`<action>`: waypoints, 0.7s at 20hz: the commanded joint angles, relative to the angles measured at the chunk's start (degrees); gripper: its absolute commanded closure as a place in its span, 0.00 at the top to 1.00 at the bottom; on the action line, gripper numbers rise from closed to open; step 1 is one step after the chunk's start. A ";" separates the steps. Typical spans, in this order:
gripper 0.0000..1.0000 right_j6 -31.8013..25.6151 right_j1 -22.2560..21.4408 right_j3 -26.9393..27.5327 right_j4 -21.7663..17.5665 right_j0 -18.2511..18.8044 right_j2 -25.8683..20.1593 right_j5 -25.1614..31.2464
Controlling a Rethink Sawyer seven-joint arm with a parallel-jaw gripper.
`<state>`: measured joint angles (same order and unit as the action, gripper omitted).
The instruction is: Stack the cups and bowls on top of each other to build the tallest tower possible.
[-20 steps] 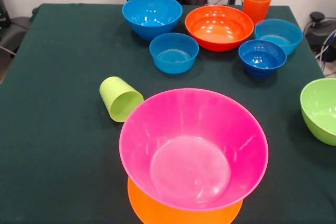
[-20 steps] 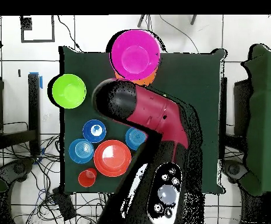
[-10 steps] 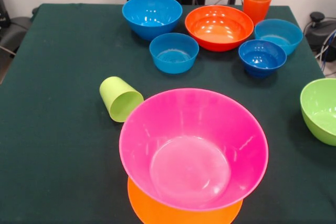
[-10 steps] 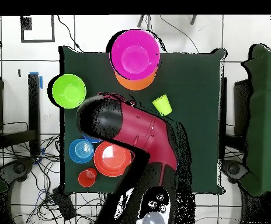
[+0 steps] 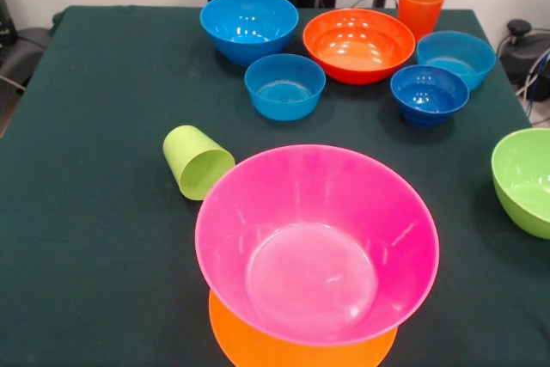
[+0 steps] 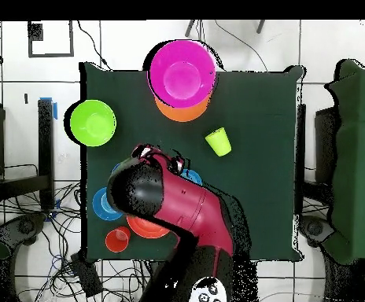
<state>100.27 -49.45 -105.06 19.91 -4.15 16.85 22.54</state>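
Arm [image 6: 182,220] has swung off the pink bowl [image 5: 316,242] toward your blue bowls [image 5: 284,85]; next pick likely there. Tool state: empty; open or closed, can't tell.

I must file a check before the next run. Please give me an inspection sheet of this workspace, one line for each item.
Surface: dark green cloth table, no spills seen.
Tower: pink bowl upright on the inverted light-orange bowl.
Other bowls: red-orange bowl, medium blue bowl, three small blue bowls, lime-green bowl at the table edge; all upright, unstacked.
Cups: lime green cup on its side; orange cup upright.
Clutter: nothing seen.
Pincer: partly visible past the arm.
Cables: wires on the floor beside the table.
Surroundings: white tiled floor.
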 commanded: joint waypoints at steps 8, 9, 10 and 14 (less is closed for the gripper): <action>0.00 12.75 -0.44 -15.55 4.20 2.77 -14.77 -7.61; 0.00 12.78 -0.80 -16.53 4.86 3.69 -16.23 -7.99; 0.00 12.87 -1.02 -17.05 5.15 4.35 -17.21 -8.30; 0.00 14.61 -0.76 -19.57 5.74 6.23 -21.39 -11.51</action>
<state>105.41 -51.06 -117.57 23.65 0.28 6.34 15.88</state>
